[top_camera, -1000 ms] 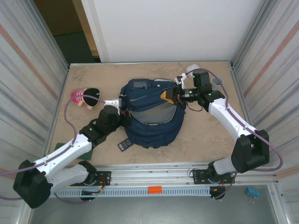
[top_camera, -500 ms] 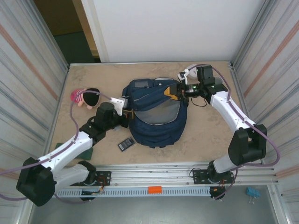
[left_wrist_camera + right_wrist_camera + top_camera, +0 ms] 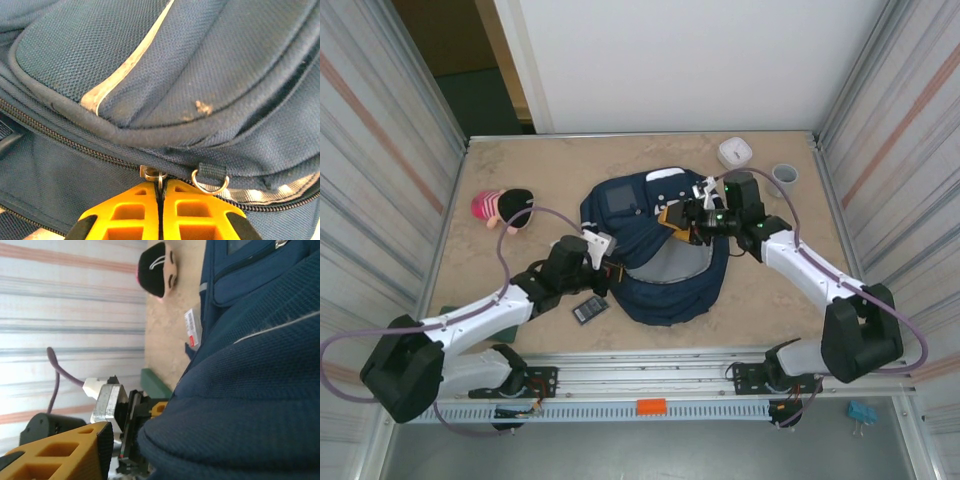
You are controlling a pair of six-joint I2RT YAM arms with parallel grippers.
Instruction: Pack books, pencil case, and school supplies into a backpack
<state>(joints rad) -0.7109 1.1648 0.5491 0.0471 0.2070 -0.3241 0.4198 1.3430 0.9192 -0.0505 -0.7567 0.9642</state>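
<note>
Moved since a second ago: both arms have swung inward, the backpack (image 3: 655, 262) has shifted and turned on the table (image 3: 520, 165), and the right arm has left the far corner, uncovering a white round device (image 3: 735, 152) and a grey cup (image 3: 786, 177).
Backpack: lies flat in the middle of the table, front pockets up, between the two grippers.
Left gripper (image 3: 160, 187): its yellow fingers are pressed together on the zipper pull (image 3: 151, 173), next to a small metal ring (image 3: 210, 181). In the overhead view it sits at the bag's left side (image 3: 608, 268). That pinch looks meant for running the zipper along its track.
Right gripper (image 3: 682, 215): sits on the bag's upper right. Its own camera shows one yellow finger (image 3: 60, 452) beside a fold of blue fabric. The jaws are open, not gripping cloth. It seems placed to steady the bag against the other arm's pull.
Black pad (image 3: 588, 310): on the table just beside the bag's near-left edge, not packed.
Packet with red mark (image 3: 192, 327): flat on the table against the bag's side, not packed.
Green book (image 3: 152, 385): on the table to the near left of the bag, near the left arm.
Plush toy (image 3: 505, 210): apart to the left.
Stage: probably working the zipper, since supplies lie outside.
</note>
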